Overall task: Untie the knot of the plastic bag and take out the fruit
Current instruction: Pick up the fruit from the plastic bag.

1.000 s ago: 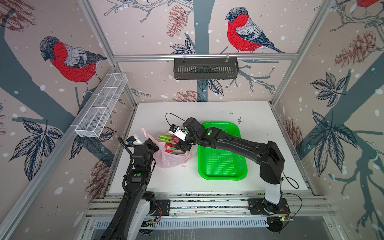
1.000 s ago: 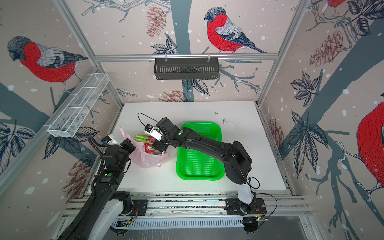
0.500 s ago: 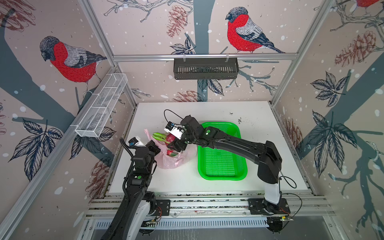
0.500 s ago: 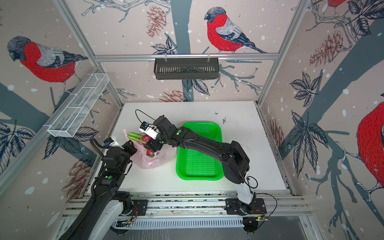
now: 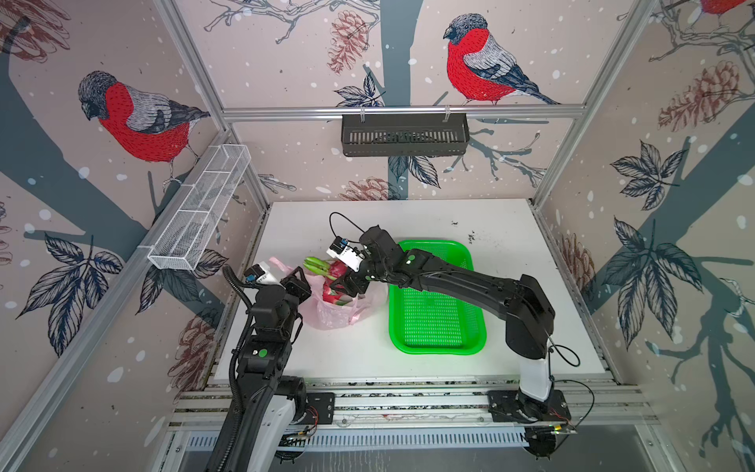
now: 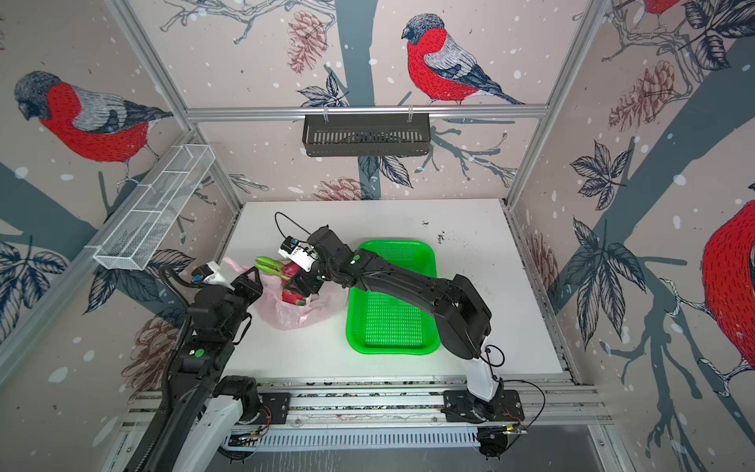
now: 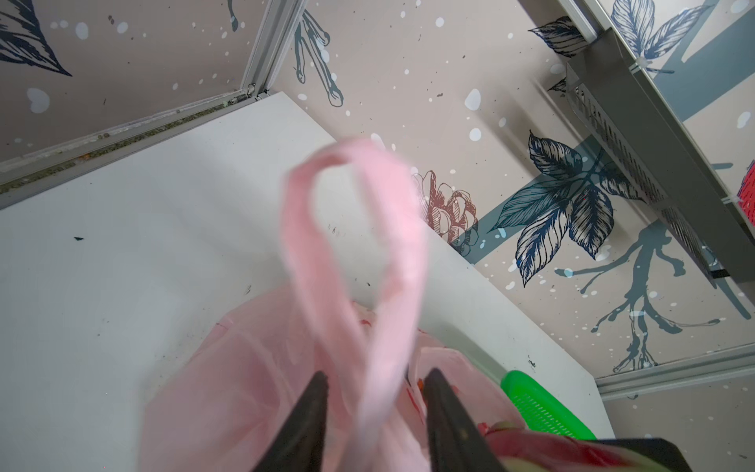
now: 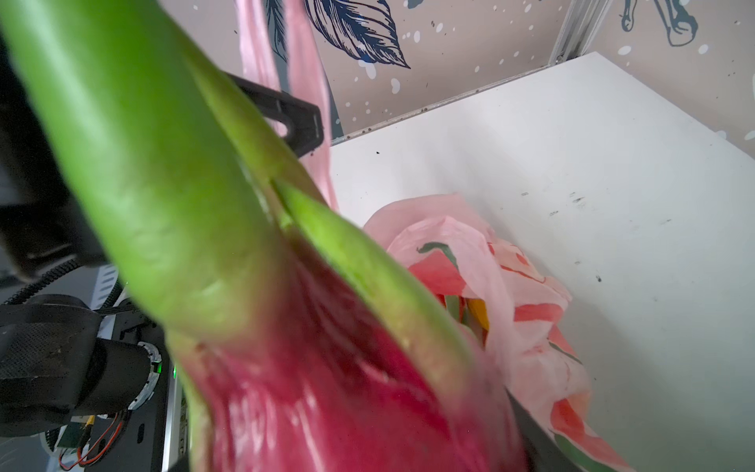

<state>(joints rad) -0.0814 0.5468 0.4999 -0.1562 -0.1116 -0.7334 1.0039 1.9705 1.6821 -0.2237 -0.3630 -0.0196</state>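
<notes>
Left wrist view settles what the top views hide: the left gripper (image 7: 378, 372) stands with its jaws apart, and a blurred pink handle (image 7: 404, 229) rises free between them, not pinched. Bare table (image 5: 359, 359) runs along the near edge, in front of bag and tray. Beyond it the bag (image 5: 339, 316), thin, pale pink and crinkled, slumps near the table's left edge with its mouth open, just left of the tray (image 5: 433, 350). Over that mouth the right gripper (image 5: 347, 286) clamps the fruit (image 5: 336, 270), red-bodied with green tips pointing left; whether it is clear of the plastic I cannot tell. Right wrist view alone shows red and green print on the bag, yet the fruit fills it and hides the jaws. Farther back, and right of the tray, the table lies bare to its edges.
</notes>
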